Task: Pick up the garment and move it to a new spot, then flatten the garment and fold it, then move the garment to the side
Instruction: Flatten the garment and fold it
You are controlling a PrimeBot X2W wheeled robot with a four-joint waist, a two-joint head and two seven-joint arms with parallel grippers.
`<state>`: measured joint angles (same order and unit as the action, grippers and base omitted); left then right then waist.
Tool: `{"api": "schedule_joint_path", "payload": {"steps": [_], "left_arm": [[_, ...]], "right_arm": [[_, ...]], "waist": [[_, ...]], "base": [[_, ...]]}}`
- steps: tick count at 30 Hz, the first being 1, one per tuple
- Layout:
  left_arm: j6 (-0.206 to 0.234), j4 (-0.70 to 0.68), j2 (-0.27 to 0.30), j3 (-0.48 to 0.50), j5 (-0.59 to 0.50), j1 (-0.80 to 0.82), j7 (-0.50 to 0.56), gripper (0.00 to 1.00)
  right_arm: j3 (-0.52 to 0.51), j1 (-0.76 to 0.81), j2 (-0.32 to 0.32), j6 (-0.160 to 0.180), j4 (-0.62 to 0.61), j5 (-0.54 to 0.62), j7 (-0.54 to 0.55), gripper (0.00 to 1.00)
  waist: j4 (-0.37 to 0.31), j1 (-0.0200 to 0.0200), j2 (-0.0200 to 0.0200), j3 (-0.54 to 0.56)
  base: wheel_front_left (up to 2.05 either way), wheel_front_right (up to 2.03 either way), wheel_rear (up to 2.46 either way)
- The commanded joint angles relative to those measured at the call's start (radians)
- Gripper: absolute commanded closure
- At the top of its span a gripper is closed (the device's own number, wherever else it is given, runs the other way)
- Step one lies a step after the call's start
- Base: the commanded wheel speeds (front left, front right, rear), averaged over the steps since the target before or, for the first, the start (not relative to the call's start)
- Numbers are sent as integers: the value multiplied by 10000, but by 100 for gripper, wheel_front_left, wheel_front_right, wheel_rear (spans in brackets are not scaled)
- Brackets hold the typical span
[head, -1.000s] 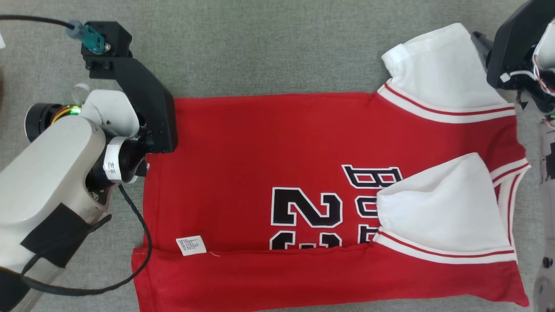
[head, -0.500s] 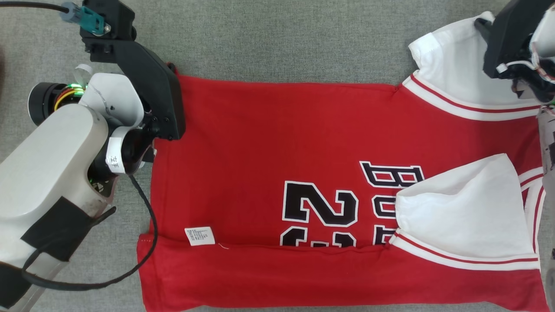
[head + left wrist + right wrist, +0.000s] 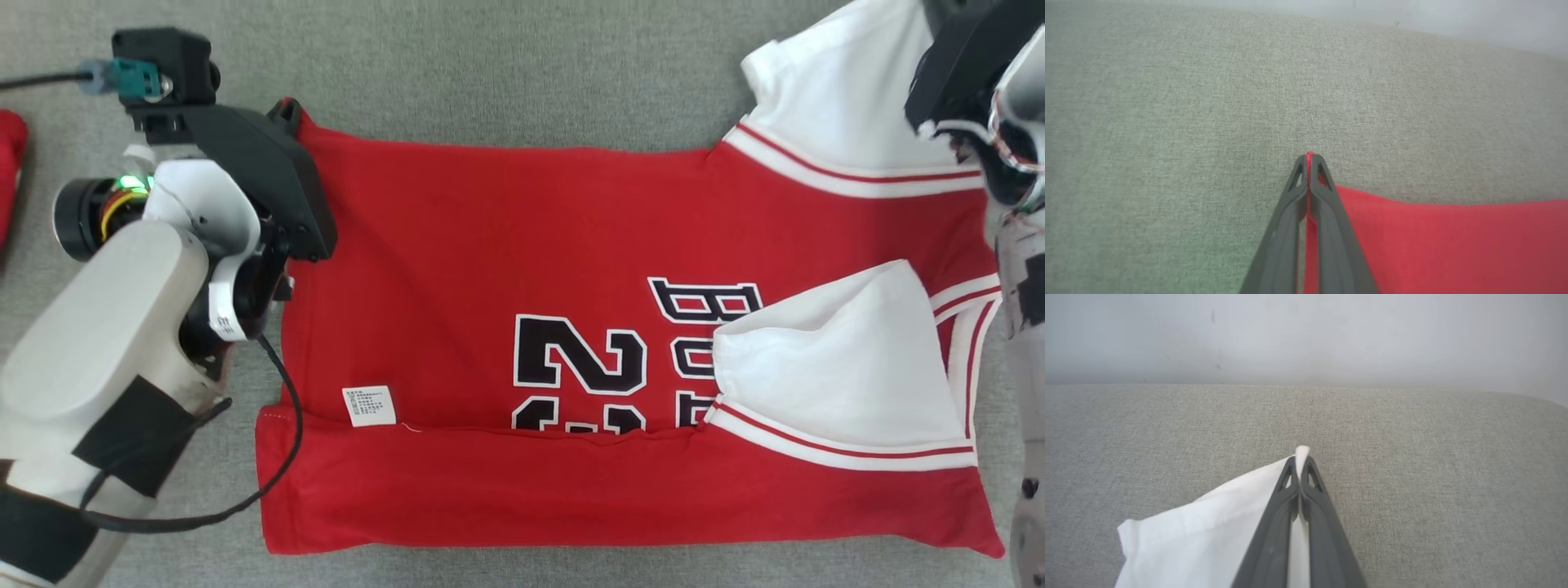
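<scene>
Fold step in hand, by my reading: left gripper [image 3: 1309,163] is clamped on the red hem corner of the garment [image 3: 506,237], with cloth trailing right of its tips. The right gripper [image 3: 1300,461] is pinched on the tip of the white sleeve [image 3: 1208,522], which spreads to its left. Next move calls for both arms to lift level and carry this edge over the body lying on the grey surface [image 3: 490,73]; no container in play.

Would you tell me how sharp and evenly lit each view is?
Head view: soft, even light, no glare, the jersey lettering crisp. Left wrist view: the left gripper close to the lens is soft, the far grey surface hazy. Right wrist view: the background is washed out, the white sleeve in the right gripper blurred.
</scene>
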<state>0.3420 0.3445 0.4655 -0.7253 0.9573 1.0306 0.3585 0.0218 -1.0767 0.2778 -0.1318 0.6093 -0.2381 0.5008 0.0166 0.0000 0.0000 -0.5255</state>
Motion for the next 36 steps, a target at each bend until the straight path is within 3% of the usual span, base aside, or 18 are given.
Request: {"api": "schedule_joint_path", "payload": {"steps": [1,7,16,27,36], "left_arm": [[-32,80,-19,75,-59,-170,-168,100],[-250,231,-389,237,168,-918,-1166,100],[-444,-86,-636,356,400,-2508,-2538,100],[-334,-314,-571,415,769,-4320,-3226,100],[-180,-195,-759,604,1215,-5227,-3544,100]], "right_arm": [[10,257,2,18,14,-42,-38,100],[264,1208,299,18,-563,-876,-3,100],[41,3855,921,18,-3088,-2103,224,100],[-1002,7484,684,18,-6046,-2509,2304,100],[-1594,9315,186,18,-7668,-2366,3770,100]], "waist": [[-18,0,0,231],[56,0,0,863],[135,0,0,1915],[39,0,0,2814],[-59,0,0,2975]], "base": [[0,0,0],[0,0,0],[0,0,0],[0,0,0],[0,0,0]]}}
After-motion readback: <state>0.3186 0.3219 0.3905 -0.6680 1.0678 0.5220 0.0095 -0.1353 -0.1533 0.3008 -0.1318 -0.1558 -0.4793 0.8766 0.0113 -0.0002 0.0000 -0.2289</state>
